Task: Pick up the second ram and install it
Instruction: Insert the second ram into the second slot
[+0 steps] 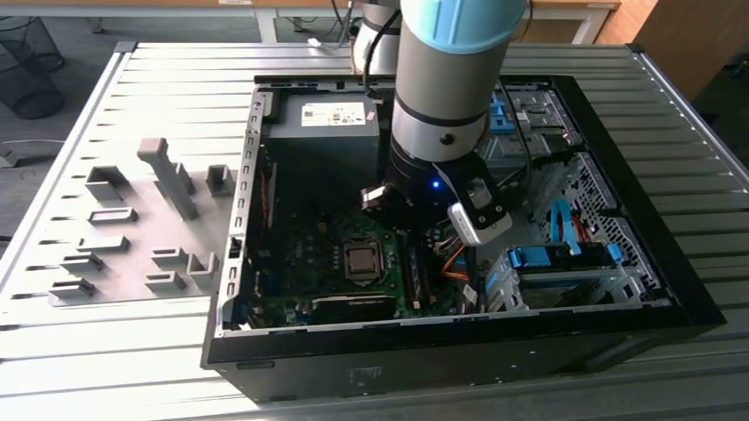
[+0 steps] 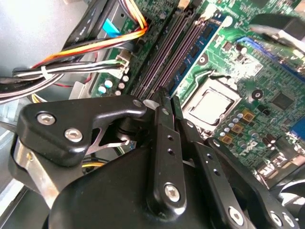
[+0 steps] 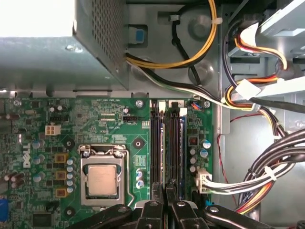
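Observation:
My gripper reaches down inside the open computer case, over the memory slots beside the processor socket. In both wrist views its black fingers are drawn together; the gripper sits on the line of a long narrow stick with black chips, the second ram. The stick stands on edge along a slot and runs away from the fingertips. In the exterior view the ram is a thin green-edged strip below the wrist. In the first wrist view the gripper sits at the lower end of the visible slots. How deep the stick sits, I cannot tell.
The processor socket lies right beside the slots. Bundles of coloured cables hang on the slots' other side. The grey power supply fills the case's far corner and blue drive brackets stand toward the exterior view's right. Grey holder blocks sit on the slatted table.

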### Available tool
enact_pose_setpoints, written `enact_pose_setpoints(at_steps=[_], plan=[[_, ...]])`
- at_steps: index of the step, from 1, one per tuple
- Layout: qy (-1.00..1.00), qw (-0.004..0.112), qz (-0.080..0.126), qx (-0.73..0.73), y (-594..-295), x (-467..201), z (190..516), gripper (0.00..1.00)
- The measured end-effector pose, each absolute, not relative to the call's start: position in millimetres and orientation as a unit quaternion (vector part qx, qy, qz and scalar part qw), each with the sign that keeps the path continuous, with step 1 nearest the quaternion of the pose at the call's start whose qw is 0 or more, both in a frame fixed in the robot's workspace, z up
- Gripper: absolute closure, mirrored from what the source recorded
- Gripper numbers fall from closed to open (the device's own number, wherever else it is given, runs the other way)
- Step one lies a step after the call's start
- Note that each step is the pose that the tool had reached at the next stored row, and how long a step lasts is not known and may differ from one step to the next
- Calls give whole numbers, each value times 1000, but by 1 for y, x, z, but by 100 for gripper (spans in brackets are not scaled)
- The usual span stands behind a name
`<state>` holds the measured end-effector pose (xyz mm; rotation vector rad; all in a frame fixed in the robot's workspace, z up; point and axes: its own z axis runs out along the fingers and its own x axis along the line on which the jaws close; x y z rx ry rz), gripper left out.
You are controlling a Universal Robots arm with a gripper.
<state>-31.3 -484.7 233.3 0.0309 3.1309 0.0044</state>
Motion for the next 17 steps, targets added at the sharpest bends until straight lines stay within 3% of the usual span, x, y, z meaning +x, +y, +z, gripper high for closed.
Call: enact_pose_setpoints(at_steps=[17], plan=[[1000,5,4,6,-481,-31,229,86]])
